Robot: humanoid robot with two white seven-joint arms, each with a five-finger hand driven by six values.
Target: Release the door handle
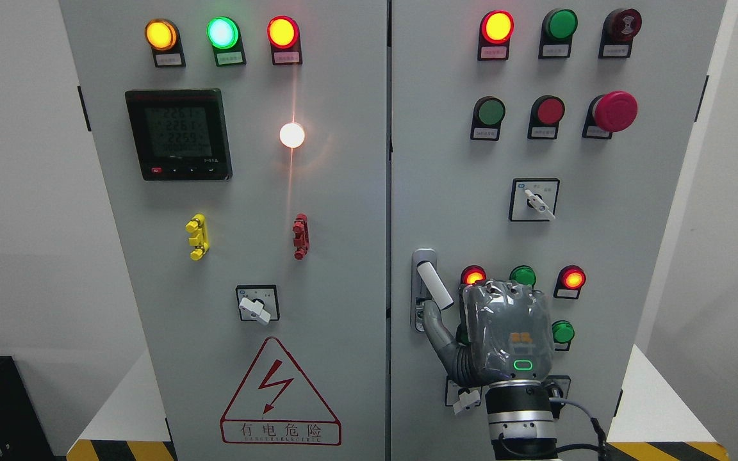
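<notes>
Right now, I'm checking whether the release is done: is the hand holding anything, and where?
Cannot be told: the right hand is at the door handle, thumb just below its tilted end; the other fingers are hidden.

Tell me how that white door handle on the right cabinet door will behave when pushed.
The white handle looks rigid; it should swing, not flex. Already tilted off its lock plate, it probably pivots at the top. Its smooth finish may feel slippery under the right robot hand's thumb.

Grey electrical cabinet (343,269) standing upright on a white platform (657,403) whose front edge bears yellow-and-black hazard striping (122,450); the platform surface shows at both lower sides of the cabinet.
</notes>
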